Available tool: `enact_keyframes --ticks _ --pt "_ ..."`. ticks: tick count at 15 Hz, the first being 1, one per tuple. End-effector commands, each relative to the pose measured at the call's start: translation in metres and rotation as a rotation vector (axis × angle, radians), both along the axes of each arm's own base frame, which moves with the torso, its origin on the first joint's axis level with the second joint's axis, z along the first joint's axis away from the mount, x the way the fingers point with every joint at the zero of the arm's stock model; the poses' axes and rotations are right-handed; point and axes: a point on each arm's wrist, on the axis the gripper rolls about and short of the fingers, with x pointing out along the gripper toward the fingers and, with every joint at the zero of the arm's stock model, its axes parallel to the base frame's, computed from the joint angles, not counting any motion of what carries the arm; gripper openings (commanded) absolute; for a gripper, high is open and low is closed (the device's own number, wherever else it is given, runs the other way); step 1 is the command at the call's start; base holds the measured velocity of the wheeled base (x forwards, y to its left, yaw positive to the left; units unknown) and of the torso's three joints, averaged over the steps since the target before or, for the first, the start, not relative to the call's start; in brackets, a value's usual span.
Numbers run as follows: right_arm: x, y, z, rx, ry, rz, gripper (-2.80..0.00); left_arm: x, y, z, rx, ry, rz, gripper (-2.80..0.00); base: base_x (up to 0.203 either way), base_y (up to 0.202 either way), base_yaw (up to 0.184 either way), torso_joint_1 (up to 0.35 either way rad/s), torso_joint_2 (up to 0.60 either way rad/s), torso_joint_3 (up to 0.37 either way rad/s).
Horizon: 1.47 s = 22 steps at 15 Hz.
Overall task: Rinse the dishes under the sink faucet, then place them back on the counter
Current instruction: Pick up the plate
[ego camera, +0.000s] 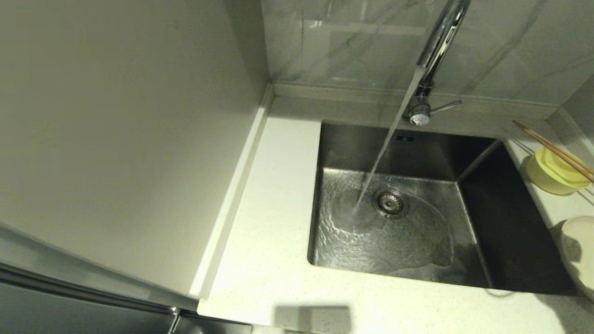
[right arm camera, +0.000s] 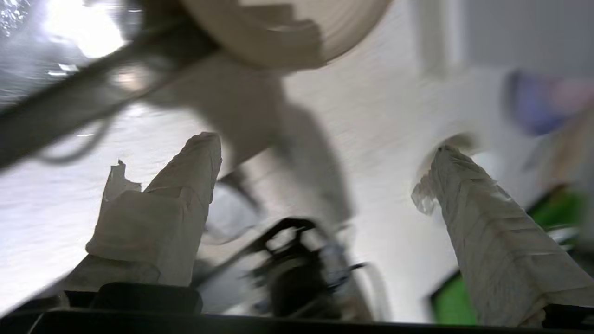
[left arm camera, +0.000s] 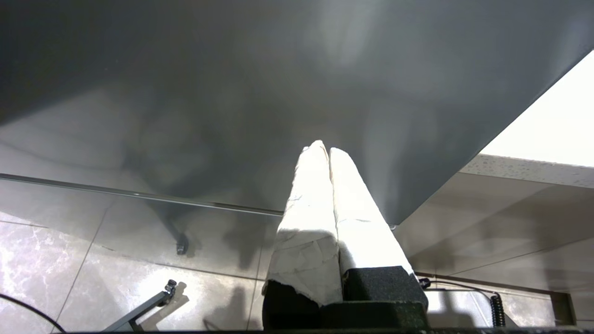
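Water [ego camera: 380, 160] runs into the sink [ego camera: 408, 153], ready for rinsing; right gripper [right arm camera: 325, 185] spread empty beside the plate [right arm camera: 283, 28], left gripper [left arm camera: 328, 153] clenched, parked.

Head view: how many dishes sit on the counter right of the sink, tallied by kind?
Bowl: 1, pale yellow, on the counter right of the sink.
Plate: 1, cream-white, nearer the front edge and partly cut off by the frame.
Chopsticks: 2, brown, resting across the bowl.
Total: 4 pieces.
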Motion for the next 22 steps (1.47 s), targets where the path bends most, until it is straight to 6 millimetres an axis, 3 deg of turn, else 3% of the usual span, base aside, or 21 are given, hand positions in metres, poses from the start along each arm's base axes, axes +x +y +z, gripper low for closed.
enact_keyframes --ticks 1,4,10,15,17,19,22 --pt "0.003 0.001 -0.001 -0.085 0.073 0.079 0.0 0.0 0.0 0.0 -0.001 -0.002 0.0 -2.8 0.0 0.0 0.0 0.0 0.0 0.0" --pt "0.006 0.004 0.0 -0.083 0.04 0.123 0.0 0.0 0.0 0.0 -0.001 -0.002 0.0 -2.8 0.0 0.0 0.0 0.0 0.0 0.0" --pt "0.003 0.006 0.007 0.132 0.088 0.265 0.0 0.0 0.0 0.0 -0.001 -0.002 0.0 -2.8 0.0 0.0 0.0 0.0 0.0 0.0" --pt "-0.002 0.006 0.027 0.082 0.196 0.437 0.0 0.0 0.0 0.0 -0.001 -0.002 0.0 -2.8 0.0 0.0 0.0 0.0 0.0 0.0" --pt "0.011 0.006 0.025 0.105 0.204 0.458 0.0 0.0 0.0 0.0 -0.001 -0.002 0.0 -2.8 0.0 0.0 0.0 0.0 0.0 0.0" --pt "0.038 0.003 0.02 0.08 0.14 0.45 0.0 0.0 0.0 0.0 -0.001 -0.002 0.0 -2.8 0.0 0.0 0.0 0.0 0.0 0.0" --pt "0.077 -0.01 -0.014 -0.033 0.099 0.368 0.0 0.0 0.0 0.0 -0.001 -0.002 0.0 -2.8 0.0 0.0 0.0 0.0 0.0 0.0"
